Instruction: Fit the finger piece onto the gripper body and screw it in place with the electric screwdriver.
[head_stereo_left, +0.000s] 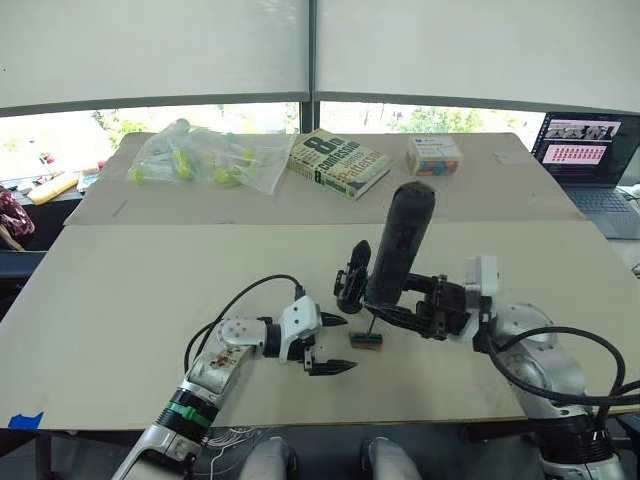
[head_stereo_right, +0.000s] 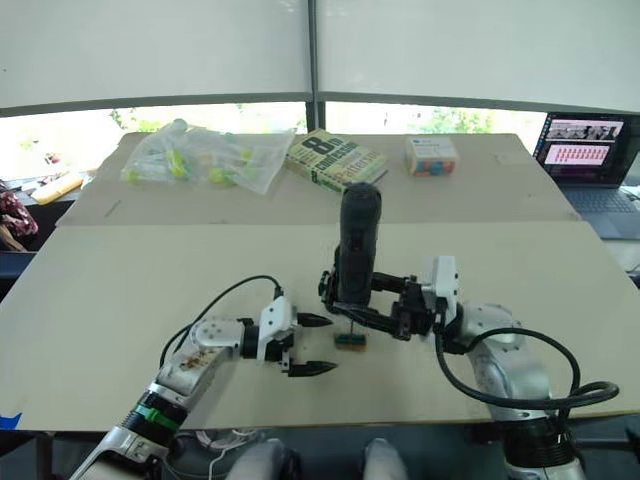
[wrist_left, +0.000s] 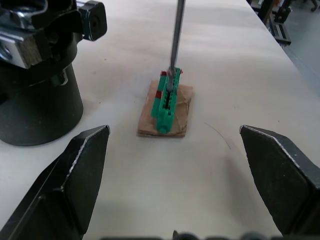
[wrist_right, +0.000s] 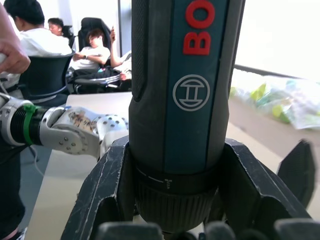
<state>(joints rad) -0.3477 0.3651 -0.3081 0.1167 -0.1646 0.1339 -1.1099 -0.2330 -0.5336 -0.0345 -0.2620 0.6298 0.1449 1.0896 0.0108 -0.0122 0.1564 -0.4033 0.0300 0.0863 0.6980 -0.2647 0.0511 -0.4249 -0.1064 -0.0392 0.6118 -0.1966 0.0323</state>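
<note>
My left gripper (head_stereo_left: 330, 344) hangs nearest me, fingers spread wide, empty. My right gripper (head_stereo_left: 400, 302) clamps the electric screwdriver (head_stereo_left: 400, 243) upright, its bit touching the small green box (wrist_left: 167, 102). The gripper body (head_stereo_left: 352, 277) stands just beside it on the table (head_stereo_left: 150, 290).

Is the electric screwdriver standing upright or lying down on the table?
Upright. The right gripper holds the electric screwdriver near its lower end, with the metal bit pointing down onto the small green part.

Matt black plastic over a pale, smooth tabletop (head_stereo_left: 150, 300)

The electric screwdriver (head_stereo_left: 400, 245) has a matt casing and thin metal bit; the green holder (wrist_left: 166, 102) looks plastic, perhaps on cardboard.
</note>
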